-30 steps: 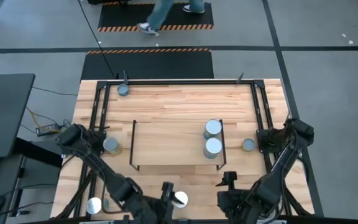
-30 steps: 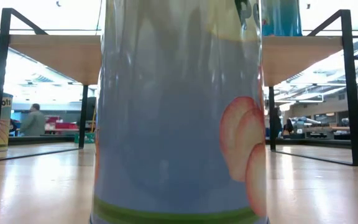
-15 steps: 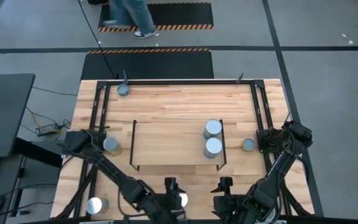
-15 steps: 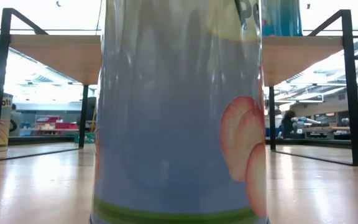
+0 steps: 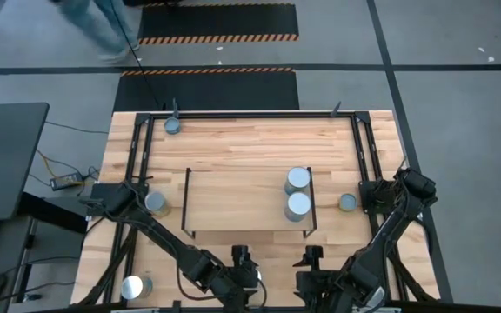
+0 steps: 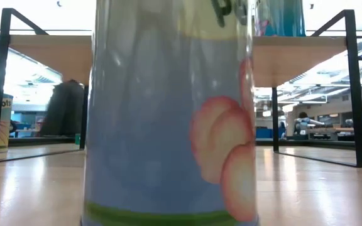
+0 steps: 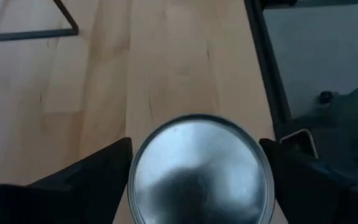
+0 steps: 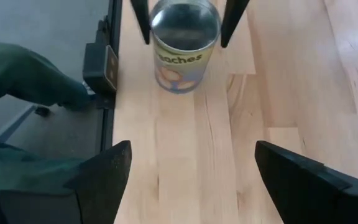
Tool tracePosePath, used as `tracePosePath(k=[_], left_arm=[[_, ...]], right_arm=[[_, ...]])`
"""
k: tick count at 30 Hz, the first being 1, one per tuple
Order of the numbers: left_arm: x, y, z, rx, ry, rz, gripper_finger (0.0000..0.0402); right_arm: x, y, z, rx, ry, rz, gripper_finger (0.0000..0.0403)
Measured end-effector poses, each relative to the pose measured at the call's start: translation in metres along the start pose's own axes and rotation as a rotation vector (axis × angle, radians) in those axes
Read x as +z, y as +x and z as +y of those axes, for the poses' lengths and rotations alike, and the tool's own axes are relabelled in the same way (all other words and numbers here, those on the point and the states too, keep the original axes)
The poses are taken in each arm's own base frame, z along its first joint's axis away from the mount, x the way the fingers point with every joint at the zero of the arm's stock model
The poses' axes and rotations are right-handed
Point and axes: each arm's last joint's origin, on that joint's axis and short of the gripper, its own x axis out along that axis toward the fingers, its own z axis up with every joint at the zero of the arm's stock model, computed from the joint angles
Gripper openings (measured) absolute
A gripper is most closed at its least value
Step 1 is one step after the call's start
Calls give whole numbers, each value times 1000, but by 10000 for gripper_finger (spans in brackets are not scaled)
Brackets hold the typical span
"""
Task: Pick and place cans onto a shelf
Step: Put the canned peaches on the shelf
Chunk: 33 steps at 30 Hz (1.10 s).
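A can (image 5: 252,276) with a peach label stands upright at the table's near edge; it fills the low view (image 6: 168,113). My left gripper (image 5: 247,268) is shut on it, and the can's shiny top shows between the fingers (image 7: 201,168). My right gripper (image 5: 310,257) is open and empty just right of it, facing the can (image 8: 184,43). The shelf (image 5: 242,202) stands mid-table with two cans (image 5: 297,179) (image 5: 297,204) on its right end. My left gripper pinches the can's round side wall just below the top rim (image 7: 133,180) between its two fingers, one on each side. The fingers (image 8: 140,18) slant down from above and from the table's left. The can stays upright.
Loose cans stand at the far left corner (image 5: 173,125), left of the shelf (image 5: 156,203), right of the shelf (image 5: 347,202) and at the near left (image 5: 131,287). A black rail (image 5: 259,114) edges the table. A person walks on the floor beyond the far edge.
My left gripper has come down and closed on the can. In the low view the can has shifted a little to the left and turned about its axis. My right gripper has drawn slightly toward the can.
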Motion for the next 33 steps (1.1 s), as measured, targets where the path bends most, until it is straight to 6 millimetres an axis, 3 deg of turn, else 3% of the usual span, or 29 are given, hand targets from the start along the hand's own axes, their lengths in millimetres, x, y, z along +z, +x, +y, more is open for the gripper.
tracePosePath(k=[9,15,20,23,27,30,33], left_arm=[[-5,1,3,15,27,55,352],[-7,2,3,12,35,69,326],[-2,-8,5,-13,63,76,319],[10,-33,9,-34,107,43,322],[36,-84,26,-61,161,-39,323],[57,-128,51,-51,187,-130,322],[73,-159,85,14,211,-199,323]], right_arm=[[3,2,-3,-8,-6,2,350],[2,2,-3,-8,-20,3,350],[3,1,-3,-7,-46,2,350],[3,-5,-4,3,-44,-11,350],[2,-9,-1,4,-50,-26,350],[1,-11,-1,5,-54,-34,350],[0,-12,-1,0,-84,-28,350]])
